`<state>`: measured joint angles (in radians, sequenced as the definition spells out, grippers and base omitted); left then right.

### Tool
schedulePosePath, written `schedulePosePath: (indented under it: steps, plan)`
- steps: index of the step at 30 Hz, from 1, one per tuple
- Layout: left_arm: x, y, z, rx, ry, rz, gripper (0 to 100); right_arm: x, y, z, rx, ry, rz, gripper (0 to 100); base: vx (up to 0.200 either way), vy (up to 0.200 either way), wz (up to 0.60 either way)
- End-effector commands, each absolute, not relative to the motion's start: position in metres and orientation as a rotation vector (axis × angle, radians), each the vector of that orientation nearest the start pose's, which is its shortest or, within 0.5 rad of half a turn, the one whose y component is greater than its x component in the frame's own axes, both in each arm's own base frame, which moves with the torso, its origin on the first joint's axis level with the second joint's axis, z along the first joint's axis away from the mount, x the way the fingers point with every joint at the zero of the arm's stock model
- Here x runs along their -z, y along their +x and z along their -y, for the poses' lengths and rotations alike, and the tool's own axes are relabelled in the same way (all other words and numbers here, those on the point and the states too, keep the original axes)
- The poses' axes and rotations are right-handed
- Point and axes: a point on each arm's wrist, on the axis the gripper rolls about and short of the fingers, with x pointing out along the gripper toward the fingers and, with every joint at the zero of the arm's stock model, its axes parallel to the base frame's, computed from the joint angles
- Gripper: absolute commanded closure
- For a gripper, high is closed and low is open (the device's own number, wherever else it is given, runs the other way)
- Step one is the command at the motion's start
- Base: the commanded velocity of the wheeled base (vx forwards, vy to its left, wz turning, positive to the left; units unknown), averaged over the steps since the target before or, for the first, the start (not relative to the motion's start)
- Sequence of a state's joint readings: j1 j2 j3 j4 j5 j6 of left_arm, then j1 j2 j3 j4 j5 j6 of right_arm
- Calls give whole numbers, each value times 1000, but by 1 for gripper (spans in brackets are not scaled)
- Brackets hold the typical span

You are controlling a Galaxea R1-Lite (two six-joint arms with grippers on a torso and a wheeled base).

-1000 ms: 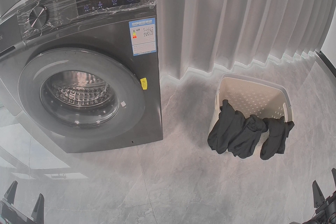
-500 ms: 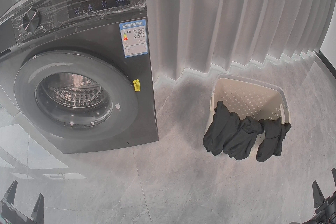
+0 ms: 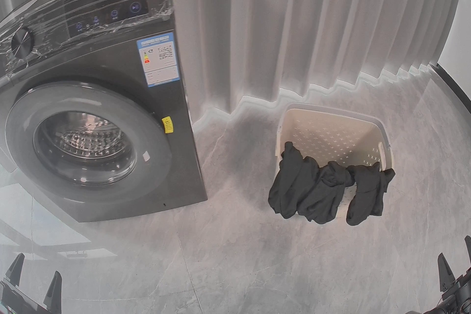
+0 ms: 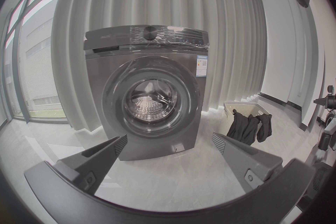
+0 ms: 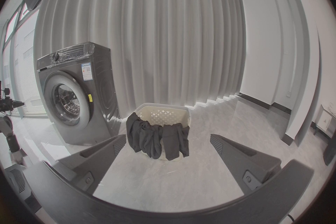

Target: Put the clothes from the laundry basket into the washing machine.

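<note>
From the head view, the washer [image 3: 98,133] stands on the left against the curtain [image 3: 304,20]. Its round door [image 3: 86,148] faces out into the room and looks shut. The basket [image 3: 333,113] sits on the floor [image 3: 245,256] to the right of it, well apart, with its mouth up. The dark clothes [image 3: 319,185] are draped over the basket's near rim in three lumps. As a bunch they run side to side along the rim, while each fold hangs straight down the outer wall toward the floor. The left gripper [image 3: 38,265] and right gripper [image 3: 455,248] sit low at the corners, both spread and holding nothing.

In the left wrist view, the left gripper [image 4: 168,136] gapes wide and points straight at the washer [image 4: 150,95]. The basket [image 4: 245,105] and clothes [image 4: 250,126] lie off to the side.

In the right wrist view, the right gripper [image 5: 167,137] is just as wide and lines up on the clothes [image 5: 154,137], which hang over the basket [image 5: 164,106] rim. The washer [image 5: 73,95] stands beyond, to the side.

I'd say this is the approach, with nothing picked up yet. The next move, I reckon, calls for getting closer. Then the right gripper drops onto the cloth bunched at the rim, pinches across the hanging folds, and lifts high enough to clear the wall. The door seems to need opening too, and the left gripper looks placed for that.
</note>
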<state>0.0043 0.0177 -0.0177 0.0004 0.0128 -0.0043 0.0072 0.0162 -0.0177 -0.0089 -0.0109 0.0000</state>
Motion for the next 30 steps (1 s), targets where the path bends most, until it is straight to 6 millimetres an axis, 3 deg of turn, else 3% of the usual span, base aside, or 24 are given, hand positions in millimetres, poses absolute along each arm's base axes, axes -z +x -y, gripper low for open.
schedulePosePath:
  steps: [1,7,19,30]
  plan:
    - [-76,-22,0,-17,-5,-5,0,-77,-22,0,3,0,-3,0,0,0,0]
    - [-75,-22,0,-18,-5,-6,0,-77,-22,0,3,0,-3,0,0,0,0]
    - [-76,-22,0,-18,-5,-5,0,-77,-22,0,3,0,-3,0,0,-200,0]
    - [-76,-22,0,-18,-5,-5,0,-77,-22,0,3,0,-3,0,0,0,0]
